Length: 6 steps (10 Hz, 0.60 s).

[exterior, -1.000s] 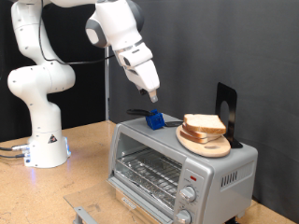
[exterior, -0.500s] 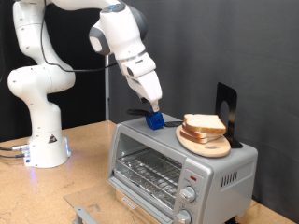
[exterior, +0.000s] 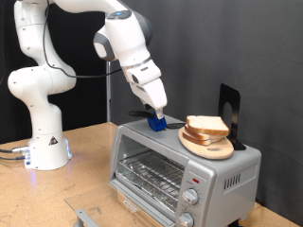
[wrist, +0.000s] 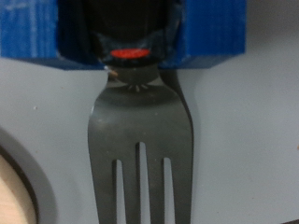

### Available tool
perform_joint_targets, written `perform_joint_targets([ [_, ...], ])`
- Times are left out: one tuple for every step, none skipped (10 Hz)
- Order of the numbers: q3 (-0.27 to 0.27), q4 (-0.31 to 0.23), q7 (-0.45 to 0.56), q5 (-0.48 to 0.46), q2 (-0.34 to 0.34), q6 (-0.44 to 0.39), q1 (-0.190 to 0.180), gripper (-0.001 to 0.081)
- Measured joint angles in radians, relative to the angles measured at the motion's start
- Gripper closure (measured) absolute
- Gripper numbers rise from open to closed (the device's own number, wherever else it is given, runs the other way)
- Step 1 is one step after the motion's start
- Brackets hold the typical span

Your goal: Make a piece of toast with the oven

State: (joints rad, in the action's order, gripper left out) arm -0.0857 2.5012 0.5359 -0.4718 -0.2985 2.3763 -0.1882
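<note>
Gripper (exterior: pixel 158 114) low over the oven's top, its tip right at a small blue block (exterior: pixel 157 122) there. Whether the fingers are spread or closed cannot be told in either view; contact with the block also unclear.

Wrist view: one dark metal fork (wrist: pixel 140 159), four tines, smooth dull sheen, its neck running into the blue holder (wrist: pixel 213 37), which is matte and boxy. A red spot (wrist: pixel 126 54) sits where fork meets holder. Fork lies on a flat pale grey surface.

Oven (exterior: pixel 180 170): one, boxy, silver-grey metal, glass door folded down open, wire rack visible through the open front. Two round knobs on its front panel, a small red light above them.

Round wooden plate (exterior: pixel 210 147) on the oven's top, towards the exterior view's right of the blue block, apart from it. On it, a pile of pale bread slices with tan crusts; one slice (exterior: pixel 207 124) lies uppermost, flat, squarish. Count of slices beneath not clear.

Black upright stand (exterior: pixel 229 109) behind the plate.

Wooden tabletop (exterior: pixel 85 170) under the oven.
</note>
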Motion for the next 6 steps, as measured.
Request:
perform_joint_targets([
  [-0.005, 0.001, 0.002, -0.004, 0.008, 0.008, -0.001, 0.0124],
  [-0.008, 0.003, 0.006, -0.005, 0.014, 0.013, -0.001, 0.0124],
  [-0.009, 0.009, 0.007, -0.005, 0.015, 0.016, -0.001, 0.0124],
  [-0.009, 0.015, 0.009, -0.005, 0.015, 0.016, -0.001, 0.0124],
  [-0.009, 0.022, 0.01, -0.005, 0.015, 0.018, -0.001, 0.0124],
  [-0.009, 0.03, 0.011, -0.007, 0.015, 0.024, -0.002, 0.0124],
])
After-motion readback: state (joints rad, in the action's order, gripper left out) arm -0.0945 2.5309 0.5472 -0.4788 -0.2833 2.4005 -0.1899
